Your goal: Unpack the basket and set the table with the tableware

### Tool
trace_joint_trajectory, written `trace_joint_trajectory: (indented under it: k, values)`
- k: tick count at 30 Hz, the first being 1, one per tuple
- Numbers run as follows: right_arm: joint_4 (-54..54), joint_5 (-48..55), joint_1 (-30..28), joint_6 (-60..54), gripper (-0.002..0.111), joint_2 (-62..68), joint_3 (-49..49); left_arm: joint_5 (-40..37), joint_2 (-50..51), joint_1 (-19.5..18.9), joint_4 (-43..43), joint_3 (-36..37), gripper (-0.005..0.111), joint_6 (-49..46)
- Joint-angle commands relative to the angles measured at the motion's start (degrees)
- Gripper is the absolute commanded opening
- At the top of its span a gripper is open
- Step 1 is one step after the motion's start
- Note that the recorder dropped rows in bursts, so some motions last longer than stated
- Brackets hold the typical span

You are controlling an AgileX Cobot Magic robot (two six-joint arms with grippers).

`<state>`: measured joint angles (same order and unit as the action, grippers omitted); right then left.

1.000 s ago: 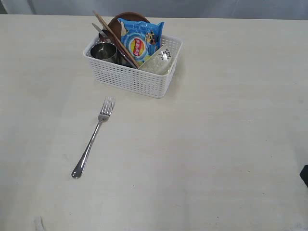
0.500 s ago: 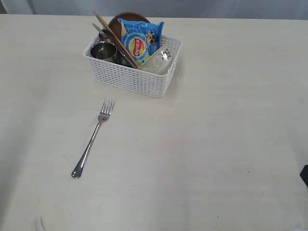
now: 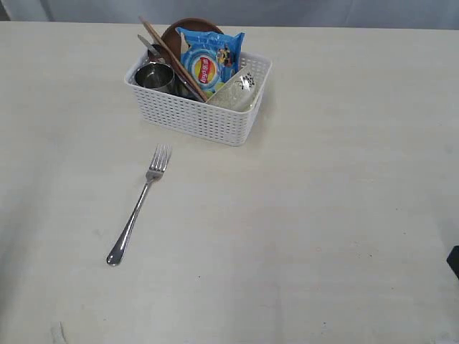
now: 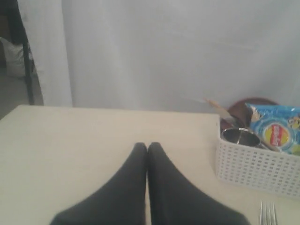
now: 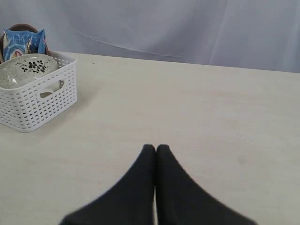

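- The basket (image 3: 197, 118) sits on the table (image 3: 323, 215) at about 11 o'clock from the table's middle in the exterior view.
- Inside it, the steel cup (image 3: 154, 75) stands at the 9 o'clock end and the bowl (image 3: 235, 93) leans at the 3 o'clock end.
- The blue chip bag (image 3: 209, 63) stands upright between them. The brown plate (image 3: 179, 30) is on edge at the 12 o'clock side, and the chopsticks (image 3: 161, 43) slant across the cup.
- The fork (image 3: 140, 204) lies flat on the table at 7 o'clock from the basket, apart from it, with its tines towards 1 o'clock.
- The left gripper (image 4: 148, 146) is clenched on nothing, fingertips pressed together above bare table.
- The right gripper (image 5: 155, 147) is likewise clenched and empty, well apart from the basket.
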<state>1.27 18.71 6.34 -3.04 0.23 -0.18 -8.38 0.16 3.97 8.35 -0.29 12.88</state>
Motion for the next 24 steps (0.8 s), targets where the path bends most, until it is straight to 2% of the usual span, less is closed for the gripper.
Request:
trace_joint_trajectory:
  k: [1,5,9,24]
  values:
    - [-0.3,-0.4,0.1,-0.1,0.000,-0.2,0.2,-5.9,-0.2,-0.1,-0.1,0.3,0.000,-1.8]
    - [-0.3,-0.4,0.1,-0.1,0.000,-0.2,0.2,-10.5,-0.2,-0.1,-2.0,0.3,0.000,-5.7]
    - [-0.3,-0.4,0.1,-0.1,0.000,-0.2,0.2,-10.4,-0.2,-0.1,-3.6,0.3,0.000,-8.6]
    - [-0.3,-0.4,0.1,-0.1,0.000,-0.2,0.2,-10.3,-0.2,-0.1,-3.6,0.3,0.000,-8.9]
